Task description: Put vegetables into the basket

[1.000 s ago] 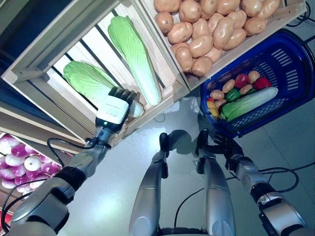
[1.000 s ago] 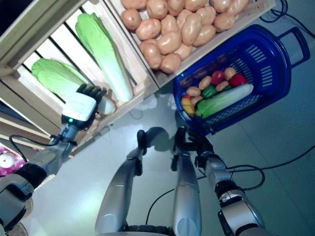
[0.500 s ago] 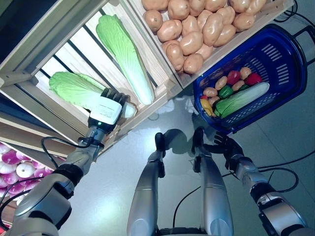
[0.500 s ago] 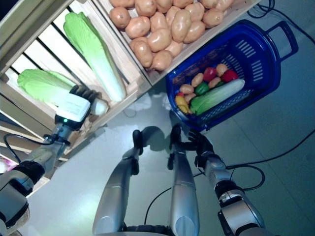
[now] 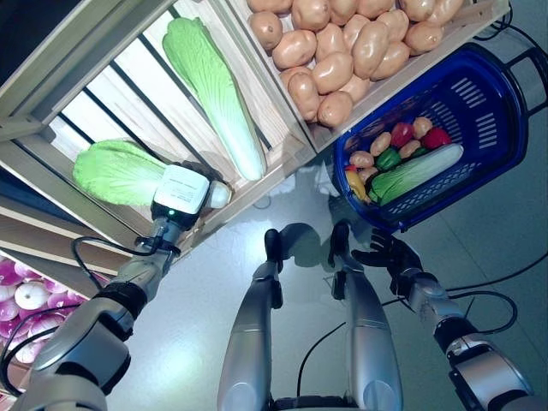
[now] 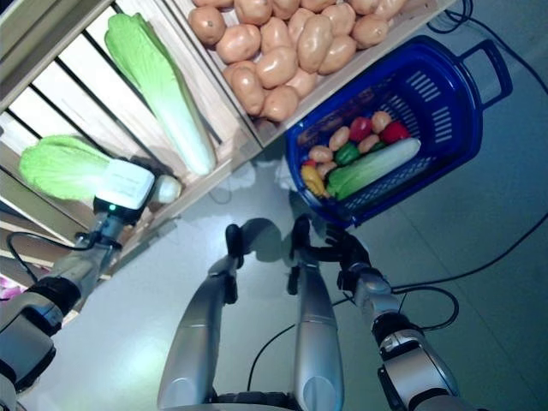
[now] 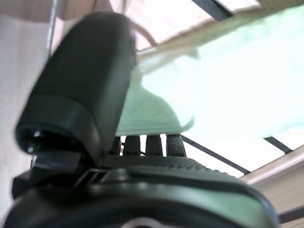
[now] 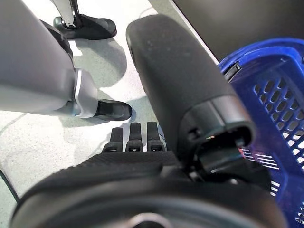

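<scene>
My left hand (image 5: 181,190) is closing on the white base of a green napa cabbage (image 5: 116,171) at the front lip of a slatted wooden crate (image 5: 103,103). In the left wrist view the thumb (image 7: 80,90) lies over the cabbage (image 7: 228,71) and the fingers curl beneath it. A second napa cabbage (image 5: 214,81) lies in the same crate. The blue basket (image 5: 505,103) stands on the floor at the right, holding a cabbage (image 5: 417,171), peppers and potatoes. My right hand (image 5: 390,254) hangs open below the basket and holds nothing.
A neighbouring crate is heaped with potatoes (image 5: 342,51) just above the basket. Purple onions (image 5: 21,300) fill a lower bin at the far left. Grey floor (image 5: 514,223) stretches between the crates and the basket.
The left hand has begun to close on the cabbage's base. The camera has shifted a little. The right hand has stayed put.
</scene>
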Controlling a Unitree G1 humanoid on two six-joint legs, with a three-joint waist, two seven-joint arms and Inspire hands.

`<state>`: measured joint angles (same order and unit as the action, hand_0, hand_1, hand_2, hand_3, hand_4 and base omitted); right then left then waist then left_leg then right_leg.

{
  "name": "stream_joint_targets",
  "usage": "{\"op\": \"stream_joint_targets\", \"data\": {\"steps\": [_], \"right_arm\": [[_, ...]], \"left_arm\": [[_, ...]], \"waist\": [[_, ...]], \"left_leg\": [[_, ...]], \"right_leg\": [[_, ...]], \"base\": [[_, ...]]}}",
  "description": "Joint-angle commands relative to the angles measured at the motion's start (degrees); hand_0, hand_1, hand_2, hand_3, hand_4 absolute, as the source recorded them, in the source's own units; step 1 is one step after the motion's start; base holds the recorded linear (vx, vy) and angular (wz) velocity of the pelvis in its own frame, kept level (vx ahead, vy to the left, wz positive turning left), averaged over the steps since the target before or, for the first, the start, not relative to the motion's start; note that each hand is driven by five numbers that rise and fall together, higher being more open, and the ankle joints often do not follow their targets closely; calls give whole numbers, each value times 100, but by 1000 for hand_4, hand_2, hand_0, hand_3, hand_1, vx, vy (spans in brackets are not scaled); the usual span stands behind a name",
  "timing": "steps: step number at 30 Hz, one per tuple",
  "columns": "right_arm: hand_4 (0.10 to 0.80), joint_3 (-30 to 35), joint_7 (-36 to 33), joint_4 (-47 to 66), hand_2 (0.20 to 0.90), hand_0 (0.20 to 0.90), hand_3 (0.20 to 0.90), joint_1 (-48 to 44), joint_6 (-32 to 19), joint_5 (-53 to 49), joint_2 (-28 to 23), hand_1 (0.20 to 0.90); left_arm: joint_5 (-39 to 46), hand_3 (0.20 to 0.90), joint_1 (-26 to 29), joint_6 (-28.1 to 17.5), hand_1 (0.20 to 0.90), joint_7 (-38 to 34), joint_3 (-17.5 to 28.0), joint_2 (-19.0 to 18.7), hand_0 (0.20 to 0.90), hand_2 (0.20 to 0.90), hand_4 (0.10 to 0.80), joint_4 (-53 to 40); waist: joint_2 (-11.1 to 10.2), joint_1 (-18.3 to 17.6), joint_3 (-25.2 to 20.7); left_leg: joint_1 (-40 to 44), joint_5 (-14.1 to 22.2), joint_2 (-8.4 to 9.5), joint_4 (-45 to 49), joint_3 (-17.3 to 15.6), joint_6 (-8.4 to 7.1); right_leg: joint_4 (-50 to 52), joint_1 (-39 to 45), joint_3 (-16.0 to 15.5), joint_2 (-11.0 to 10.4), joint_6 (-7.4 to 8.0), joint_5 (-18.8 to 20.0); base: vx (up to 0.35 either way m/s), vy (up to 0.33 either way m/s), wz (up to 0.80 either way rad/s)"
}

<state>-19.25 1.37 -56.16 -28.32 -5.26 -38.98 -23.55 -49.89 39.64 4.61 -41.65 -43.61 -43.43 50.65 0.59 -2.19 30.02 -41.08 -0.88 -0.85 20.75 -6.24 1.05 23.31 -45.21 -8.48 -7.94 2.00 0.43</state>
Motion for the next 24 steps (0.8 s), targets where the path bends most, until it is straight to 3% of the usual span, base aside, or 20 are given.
{"op": "stream_joint_targets", "data": {"steps": [1,8,14,24], "right_arm": [[800,-145,14,310,900,900,900,86,-263,-317,-280,900],[800,-141,8,252,900,900,900,121,-261,-337,-232,900],[800,-126,25,182,900,900,900,236,-306,-316,-99,900],[800,77,-18,23,900,900,900,858,-395,-458,249,900]], "left_arm": [[177,300,-5,85,300,-313,419,-186,300,300,400,-83],[395,300,-108,49,300,-337,443,-144,300,300,400,-165],[932,300,-288,-204,300,-903,655,-26,300,300,400,-251],[1137,300,-1221,-1109,300,-1757,1551,299,300,300,400,-1171]], "waist": [[27,99,-23],[11,133,-23],[-47,201,-23],[-12,509,-186]], "left_leg": [[-295,-49,-24,277,177,-428],[-104,-36,2,193,186,-421],[340,-44,73,-4,238,-413],[1842,-175,111,-894,365,-484]], "right_leg": [[-87,293,-68,39,130,-54],[-155,509,-117,17,143,-67],[-389,1000,-198,-19,181,-47],[-1158,2573,-574,-217,337,15]], "base": [[0,0,0],[1,-5,0],[11,-25,-1],[59,-36,4]]}}
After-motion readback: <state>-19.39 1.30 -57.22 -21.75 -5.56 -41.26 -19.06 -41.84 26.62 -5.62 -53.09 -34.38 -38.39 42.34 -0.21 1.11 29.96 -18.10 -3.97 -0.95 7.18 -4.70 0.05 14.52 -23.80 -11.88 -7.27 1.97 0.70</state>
